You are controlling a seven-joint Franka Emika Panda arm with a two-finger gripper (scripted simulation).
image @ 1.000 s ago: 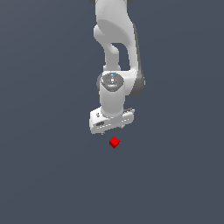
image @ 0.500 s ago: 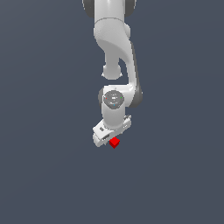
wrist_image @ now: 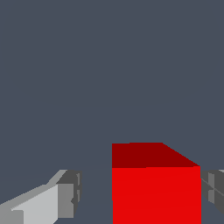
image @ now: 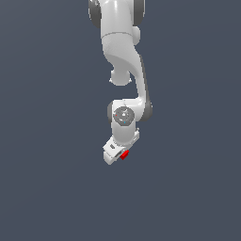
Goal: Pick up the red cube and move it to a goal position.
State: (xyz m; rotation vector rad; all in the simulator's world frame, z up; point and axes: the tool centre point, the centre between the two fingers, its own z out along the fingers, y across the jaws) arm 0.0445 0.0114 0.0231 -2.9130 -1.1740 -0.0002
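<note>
One arm [image: 123, 70] works here, reaching down over a plain dark counter [image: 52, 179] with its gripper [image: 118, 153] lowered around the cube [image: 124, 154]. In the exterior view only a sliver of red shows at the gripper's right edge, the rest hidden by the white body, so the cube sits low in the middle of the scene, tucked under the hand. The wrist view gives the closer account: the cube [wrist_image: 156, 188] stands between the two fingers [wrist_image: 66, 194], nearly touching the one at the picture's right edge and with a clear gap to the other. The fingers are therefore spread wider than the cube and grip nothing; whether the nearer one already touches its face cannot be told. The cube is off centre in the gap, so on closing one finger would likely meet it first and nudge it sideways before the other arrives. The fingers straddle flat opposite faces, which suits a square pinch. I judge this to be the step just before the grasp, with the lift and the carry to the goal not yet begun. No goal marker shows in either view
</note>
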